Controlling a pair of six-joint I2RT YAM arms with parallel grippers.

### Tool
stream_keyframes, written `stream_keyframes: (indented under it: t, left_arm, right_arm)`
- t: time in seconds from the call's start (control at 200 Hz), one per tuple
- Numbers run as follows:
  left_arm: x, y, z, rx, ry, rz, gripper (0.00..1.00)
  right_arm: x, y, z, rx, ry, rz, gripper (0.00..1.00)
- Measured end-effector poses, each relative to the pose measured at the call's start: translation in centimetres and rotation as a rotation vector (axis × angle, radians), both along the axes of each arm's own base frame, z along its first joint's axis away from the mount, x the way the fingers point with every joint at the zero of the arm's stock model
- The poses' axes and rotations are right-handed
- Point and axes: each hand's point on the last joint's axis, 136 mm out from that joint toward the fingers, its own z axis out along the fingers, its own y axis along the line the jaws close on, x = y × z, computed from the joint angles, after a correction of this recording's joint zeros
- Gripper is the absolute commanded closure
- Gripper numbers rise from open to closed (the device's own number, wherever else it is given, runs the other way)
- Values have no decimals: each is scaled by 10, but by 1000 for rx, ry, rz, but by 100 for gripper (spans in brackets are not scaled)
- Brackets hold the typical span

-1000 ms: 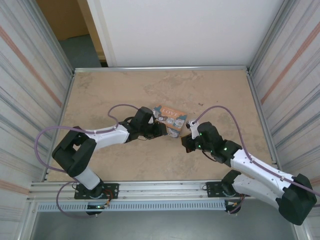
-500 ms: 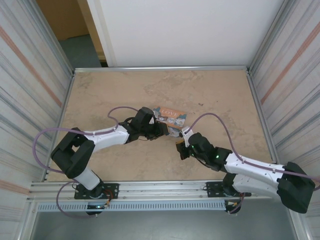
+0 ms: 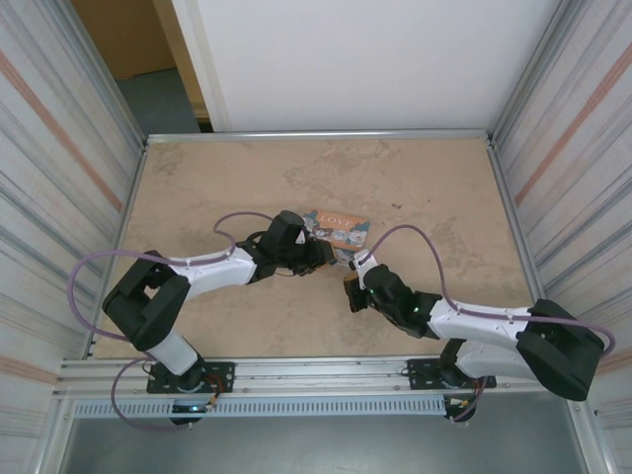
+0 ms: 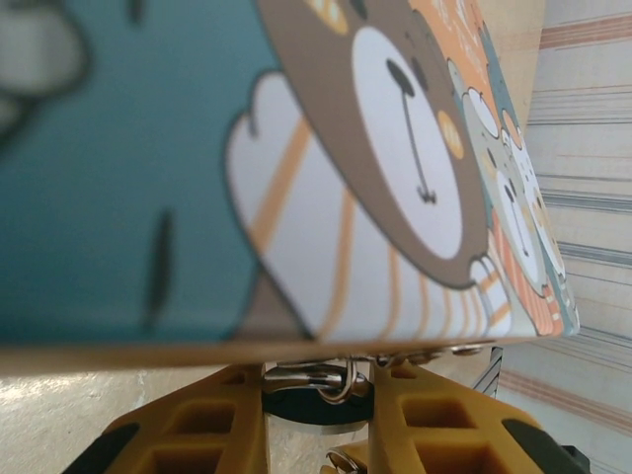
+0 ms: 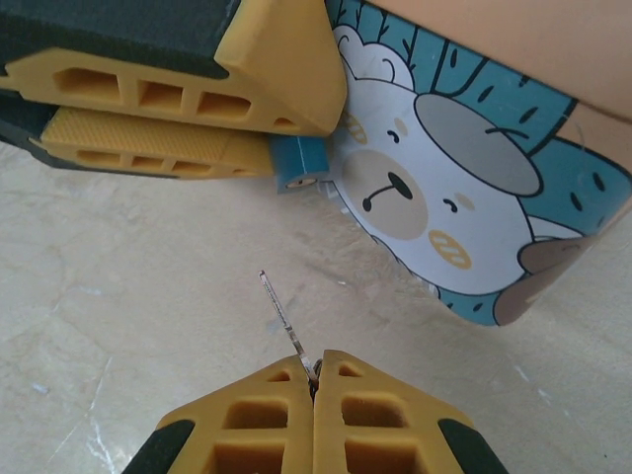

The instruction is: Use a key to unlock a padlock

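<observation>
So the surface [image 3: 197, 188] is a tan stone-look top, and the biggest thing on it is the cartoon-animal box [image 3: 339, 228] sitting about mid-surface, just in front of both arms.

The left pincer [image 4: 318, 383] is tucked right up against the box's near edge, and it's clamped narrow on the padlock [image 5: 301, 164]. That's a tiny teal-ish metal lock, and you can see its end poking out from between the yellow fingers. From the left wrist view the shackle looks hooked into some small metal rings at the box's edge, so my guess is the left arm is just there to keep the lock steady and pointing its end toward the other arm.

The right pincer [image 5: 316, 380] is pinched fully together on the key [image 5: 284, 318], a thin metal blade sticking out ahead of the fingertips, low over the surface. The tip aims roughly at the lock but sits apart from it, a bit low and to the left. It needs lining up with the keyhole before pushing in, and it'd be easy to skate off.
</observation>
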Motion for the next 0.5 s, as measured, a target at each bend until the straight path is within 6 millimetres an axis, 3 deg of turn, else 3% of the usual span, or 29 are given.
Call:
stream_keyframes:
  t: [0.501]
  left_arm:
    - [-1,-2,1,-7,3,0,98]
  right_arm:
    - [10,-2,-4,-14,-29,-45,100]
